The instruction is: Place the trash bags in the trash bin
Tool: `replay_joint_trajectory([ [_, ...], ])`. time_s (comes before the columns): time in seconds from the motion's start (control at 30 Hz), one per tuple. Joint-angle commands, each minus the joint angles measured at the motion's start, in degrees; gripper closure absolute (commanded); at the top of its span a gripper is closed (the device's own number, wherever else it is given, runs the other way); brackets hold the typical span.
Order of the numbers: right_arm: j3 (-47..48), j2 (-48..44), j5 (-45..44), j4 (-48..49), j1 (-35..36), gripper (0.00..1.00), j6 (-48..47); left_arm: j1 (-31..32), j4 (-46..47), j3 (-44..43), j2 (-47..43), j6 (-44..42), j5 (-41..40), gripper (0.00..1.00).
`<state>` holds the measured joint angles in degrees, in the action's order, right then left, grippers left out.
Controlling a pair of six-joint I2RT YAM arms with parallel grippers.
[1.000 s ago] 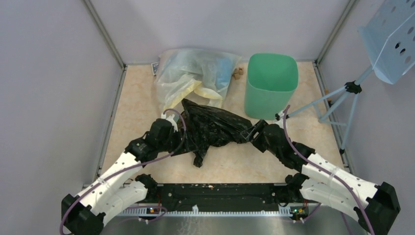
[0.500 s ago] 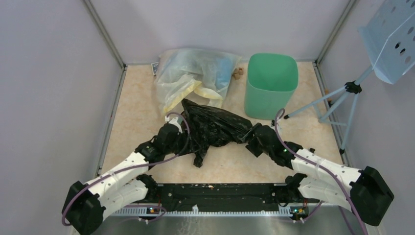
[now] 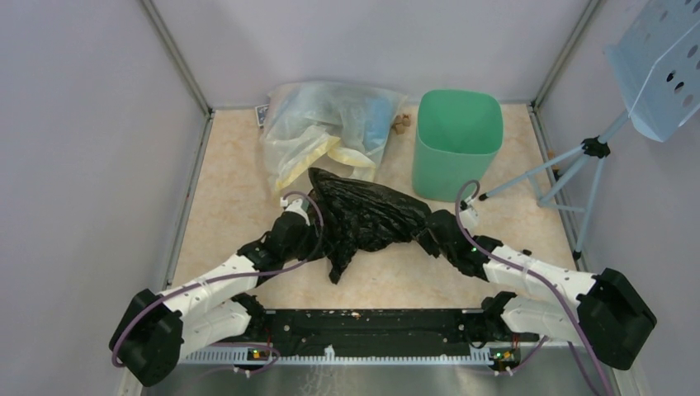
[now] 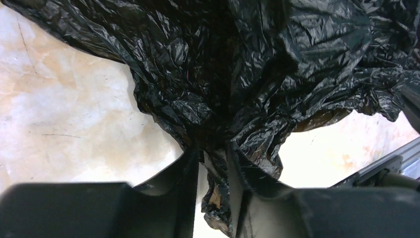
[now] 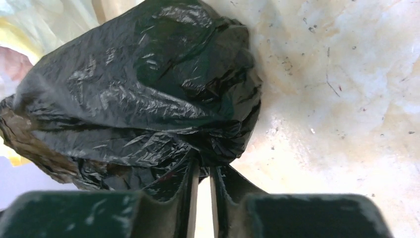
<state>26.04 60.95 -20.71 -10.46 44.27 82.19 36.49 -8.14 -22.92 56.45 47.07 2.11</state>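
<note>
The black bag lay crumpled on the desk, stretched between the two arms and outside the bin. The left tool pinched a bunched fold at the bag's left side, with plastic wedged between its fingers. The right tool was nipped onto a gathered tuft at the bag's right end, its fingers almost together.

A narrow strip of bare desk separated bag and bin, and a wider bare strip ran between the bag and the arm bases. Left of the bag the desk lay open up to the left wall.

The bin stood upright at the back right, near the rear wall, mouth upward, its inside showing only green walls. A tripod leg ended just beside the bin's near right corner, and the tripod carried a perforated blue tray high on the right.

A clear bag at the back held blue and yellowish stuff and seemed to touch the black bag's far tip. Small brown bits lay between it and the bin. A small blue patterned card lay at the back left, its print too small to read.
</note>
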Motion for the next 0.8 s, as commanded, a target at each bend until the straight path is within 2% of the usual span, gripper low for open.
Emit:
replay_joint_trajectory([
  [0.0, 3.92, -0.32, -3.43, 0.74, -0.79, 0.95, -2.74, 0.25, 6.47, 1.58, 1.03, -1.43, 0.56, 0.77],
  [0.03, 4.19, -0.53, -3.57, 0.42, -0.83, 1.0, -3.37, 0.18, 6.16, 1.64, 1.21, -1.68, 0.37, 0.88],
  [0.07, 4.38, -0.83, -3.72, -0.09, -0.95, 1.0, -3.94, 0.17, 5.52, 1.46, 1.33, -1.88, -0.07, 0.98],
  [0.1, 4.56, -1.12, -3.84, -0.66, -1.05, 1.0, -4.43, 0.17, 4.07, 1.04, 1.4, -1.92, -0.87, 1.0],
  [0.5, 5.04, -6.28, -5.56, -7.82, -6.21, 1.0, -10.95, 0.09, -15.85, -4.53, -7.06, -0.78, -12.48, 1.0],
  [0.6, 4.28, -6.75, -4.35, -6.82, -6.64, 1.0, -11.73, 0.08, -16.32, -3.89, -10.03, -0.11, -11.58, 1.0],
  [0.7, 3.92, -6.57, -2.91, -5.31, -6.65, 1.0, -12.31, 0.11, -12.53, -2.81, -12.3, -2.37, -6.42, 1.0],
  [0.77, 4.1, -6.31, -2.6, -5.11, -6.68, 1.0, -12.28, 0.12, -9.86, -2.15, -13.32, -4.02, -1.65, 0.91],
])
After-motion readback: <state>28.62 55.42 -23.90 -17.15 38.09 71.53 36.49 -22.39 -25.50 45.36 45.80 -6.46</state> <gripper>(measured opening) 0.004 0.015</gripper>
